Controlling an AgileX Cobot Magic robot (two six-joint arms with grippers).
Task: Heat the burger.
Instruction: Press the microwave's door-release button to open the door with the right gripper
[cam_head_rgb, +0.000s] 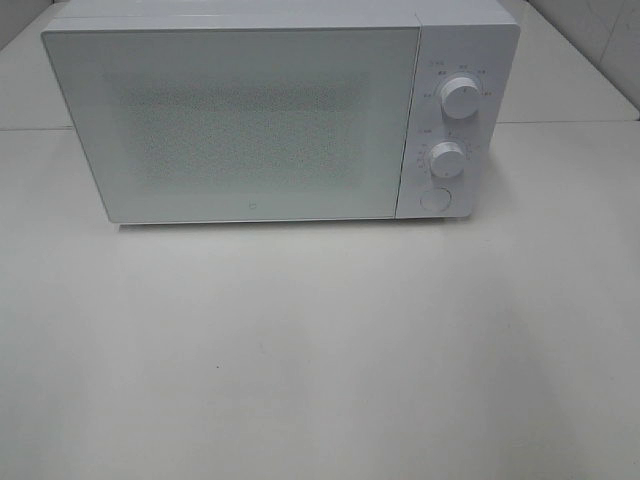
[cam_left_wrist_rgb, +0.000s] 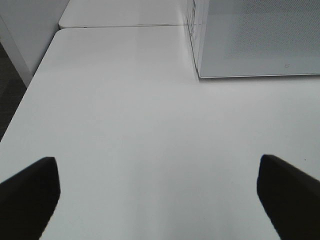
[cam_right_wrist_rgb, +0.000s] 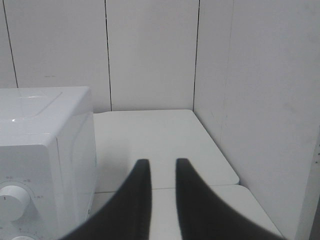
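Note:
The burger is out of view in every frame. A white microwave (cam_head_rgb: 250, 120) stands at the back of the white table with its door closed, and the frosted door panel hides the inside. Neither gripper shows in the exterior high view. My left gripper (cam_left_wrist_rgb: 157, 162) hangs over bare table left of the microwave (cam_left_wrist_rgb: 255, 40), jaws wide open and empty. My right gripper (cam_right_wrist_rgb: 162, 162) sits beside the microwave's right side (cam_right_wrist_rgb: 45, 165), its fingers (cam_right_wrist_rgb: 142, 190) drawn close together with only a narrow gap and nothing between them.
The microwave's control panel carries two round knobs (cam_head_rgb: 460, 97) (cam_head_rgb: 447, 158) and a round button (cam_head_rgb: 435, 199). White walls (cam_right_wrist_rgb: 260, 100) close in behind and to the right. The table's left edge (cam_left_wrist_rgb: 20, 100) drops off to a dark floor.

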